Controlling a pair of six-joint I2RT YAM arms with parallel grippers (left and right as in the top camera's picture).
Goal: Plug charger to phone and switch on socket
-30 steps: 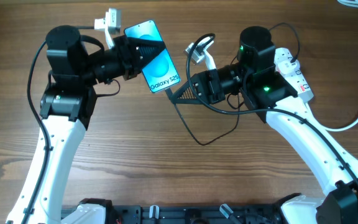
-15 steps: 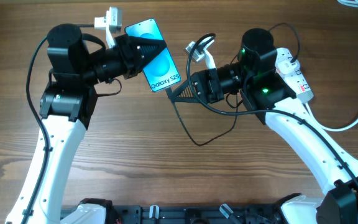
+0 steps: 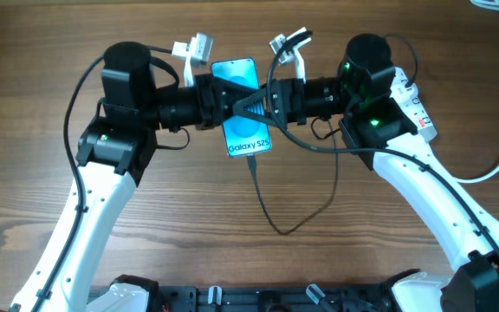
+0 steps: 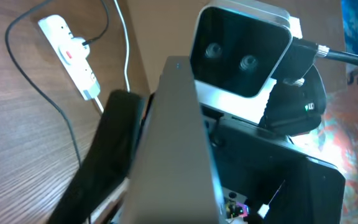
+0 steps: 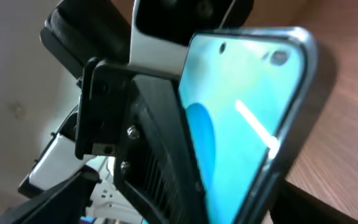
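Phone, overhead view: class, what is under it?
A black cable runs out from the lower edge of the phone across the wooden table. The table directly beneath is covered by the phone.

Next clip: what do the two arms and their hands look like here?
Both the left arm and right arm have white lower links and black cylindrical joint housings, with thin black cables looped alongside. The right arm shows two green lights. The left hand and right hand are black, tapering to wedges, each with a white camera module behind it.
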